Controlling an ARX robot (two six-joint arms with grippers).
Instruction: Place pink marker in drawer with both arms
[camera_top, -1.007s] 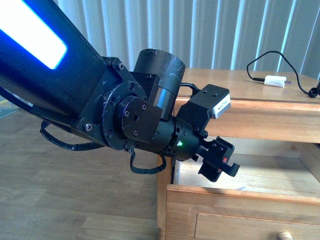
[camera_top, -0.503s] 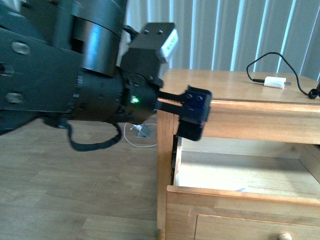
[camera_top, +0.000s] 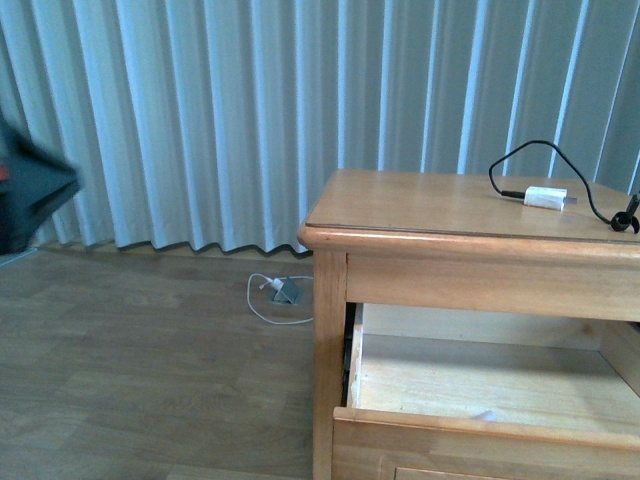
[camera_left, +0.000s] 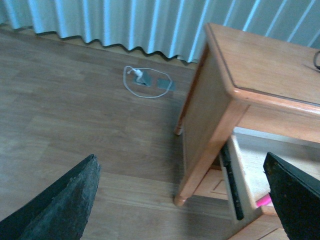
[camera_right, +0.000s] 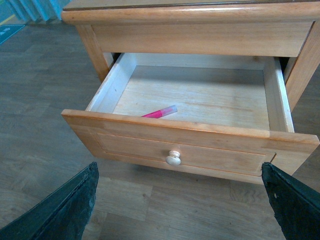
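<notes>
Two grippers: both spread wide and holding nothing, each seen through its own wrist camera.
Left gripper (camera_left: 180, 157): thick black fingers (camera_left: 60, 205) sit far apart at the edges of its view. It hangs above the brown wood-plank floor (camera_left: 75, 115), off the side of the honey-coloured wooden nightstand (camera_left: 260, 65), well apart from everything.
Right gripper (camera_right: 180, 165): black fingers (camera_right: 292, 200) are just as wide. It faces the drawer front from above and touches nothing.
Pink marker (camera_right: 160, 112): the short bright pink marker with a pale end lies flat on the bare floor of the drawer, and no finger is on it. It is angled, close behind the front board, whose rim hides its lower end. The left wrist view catches only a pink tip (camera_left: 263, 201) beside one finger.
Drawer (camera_right: 190, 131): the wide honey-coloured top drawer with a recessed panel front stands pulled well out, with its small round pale knob (camera_right: 173, 159) at the middle of the front.
Nightstand top: a white charger block (camera_top: 545, 197) rests there, its black cable (camera_top: 510, 165) arching up and over.
Front view: a dark blurred shape (camera_top: 30, 200) shows at the left edge, and I cannot tell which part it is.
Floor by the curtain: a white cord (camera_top: 268, 300) loops round a small grey floor plate (camera_top: 290, 292), near the nightstand's side.
Backdrop: pale blue-white pleated curtain (camera_top: 200, 120) hangs wall to wall.
</notes>
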